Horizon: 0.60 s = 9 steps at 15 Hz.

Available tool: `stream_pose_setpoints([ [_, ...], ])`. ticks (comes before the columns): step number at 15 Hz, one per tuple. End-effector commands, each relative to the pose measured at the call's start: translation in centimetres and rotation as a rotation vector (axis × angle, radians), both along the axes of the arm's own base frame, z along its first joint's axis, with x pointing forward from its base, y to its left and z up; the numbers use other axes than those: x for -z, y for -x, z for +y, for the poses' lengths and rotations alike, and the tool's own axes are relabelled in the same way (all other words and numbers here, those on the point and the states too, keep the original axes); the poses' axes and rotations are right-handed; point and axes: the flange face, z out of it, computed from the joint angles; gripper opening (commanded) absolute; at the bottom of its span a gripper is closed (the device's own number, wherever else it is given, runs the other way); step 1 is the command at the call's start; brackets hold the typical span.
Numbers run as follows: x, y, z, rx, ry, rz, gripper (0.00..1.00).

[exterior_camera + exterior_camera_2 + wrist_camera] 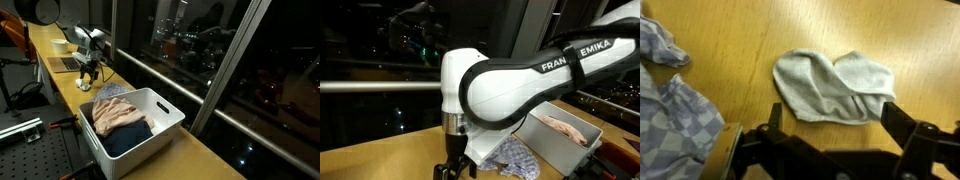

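A small light grey cloth lies crumpled on the wooden tabletop in the wrist view. My gripper is open, with one finger on each side of the cloth's near edge, just above it and holding nothing. In both exterior views the gripper hangs low over the table. A blue-and-white checkered cloth lies on the table beside it.
A white plastic bin stands on the table past the checkered cloth, holding a pink garment and a dark one. A dark window runs along the table's far edge.
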Motion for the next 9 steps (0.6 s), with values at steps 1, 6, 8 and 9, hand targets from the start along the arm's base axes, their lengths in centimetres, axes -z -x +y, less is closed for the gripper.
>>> stream_pose_setpoints([
  [1, 2.6, 0.4, 1.4, -0.019, 0.002, 0.033, 1.00],
  [6, 4.4, 0.5, 1.7, -0.012, 0.017, 0.039, 0.74],
  [8, 4.4, 0.2, 1.4, -0.006, 0.017, 0.036, 0.59],
  [9, 4.4, 0.1, 1.3, -0.004, 0.018, 0.033, 0.52],
])
